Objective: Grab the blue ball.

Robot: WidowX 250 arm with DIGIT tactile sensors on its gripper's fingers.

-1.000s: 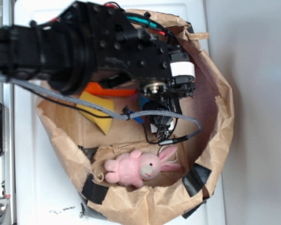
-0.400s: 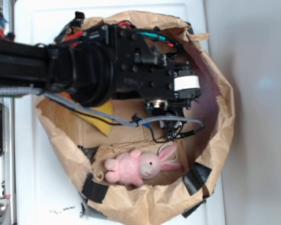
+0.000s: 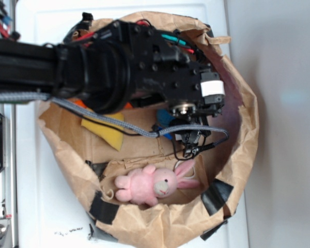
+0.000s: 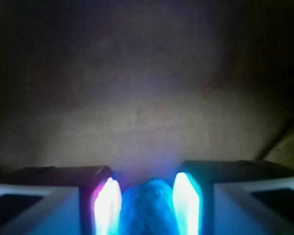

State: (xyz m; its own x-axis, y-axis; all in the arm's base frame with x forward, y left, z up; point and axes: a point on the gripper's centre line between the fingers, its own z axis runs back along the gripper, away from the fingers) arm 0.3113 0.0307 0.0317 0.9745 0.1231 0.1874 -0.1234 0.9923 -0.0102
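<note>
The blue ball is teal-blue and dimpled, squeezed between my two glowing fingers at the bottom of the wrist view. My gripper is shut on it, above the brown paper floor of the bag. In the exterior view the gripper hangs inside the bag under the black arm, and only a sliver of the blue ball shows beside it.
The torn brown paper bag walls in the arm on all sides. A pink plush bunny lies at the bag's near edge. A yellow sponge and an orange piece lie under the arm. A grey cable loops across.
The arm has shifted right inside the bag over the last second, with the gripper staying low near the bag's middle. The bunny and sponge have not moved.
</note>
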